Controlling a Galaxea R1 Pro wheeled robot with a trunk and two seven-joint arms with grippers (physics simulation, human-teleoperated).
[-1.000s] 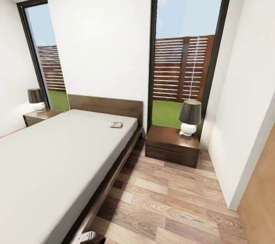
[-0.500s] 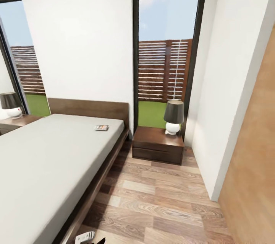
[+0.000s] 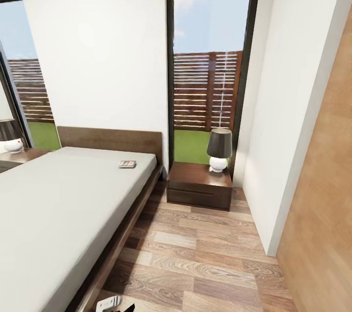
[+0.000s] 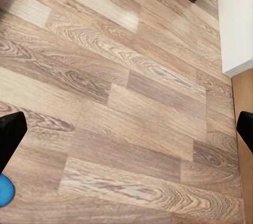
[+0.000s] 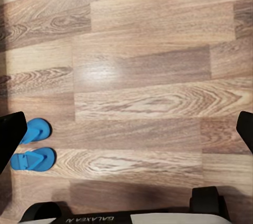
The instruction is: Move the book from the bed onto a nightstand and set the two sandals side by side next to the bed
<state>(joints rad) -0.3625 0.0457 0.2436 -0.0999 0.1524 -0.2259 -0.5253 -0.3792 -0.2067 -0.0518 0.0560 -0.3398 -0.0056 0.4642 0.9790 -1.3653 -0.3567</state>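
The small grey-white paperback book (image 3: 127,164) is lying flat on the off-white mattress of the dark-framed bed (image 3: 58,204), long axis across it. Two bright blue flip-flops (image 5: 32,145) are lying parallel, side by side on the wood-plank floor (image 5: 147,76). Both the left hand (image 4: 126,132) and the right hand (image 5: 126,132) are spread wide, grasping nothing.

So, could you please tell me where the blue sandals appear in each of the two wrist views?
Right wrist view: both sandals lie side by side on the floor, next to one finger of the right gripper.
Left wrist view: a blue sliver, probably a sandal, cut by the frame edge beside one finger of the left gripper.
Shared landmark: the wood-plank floor.
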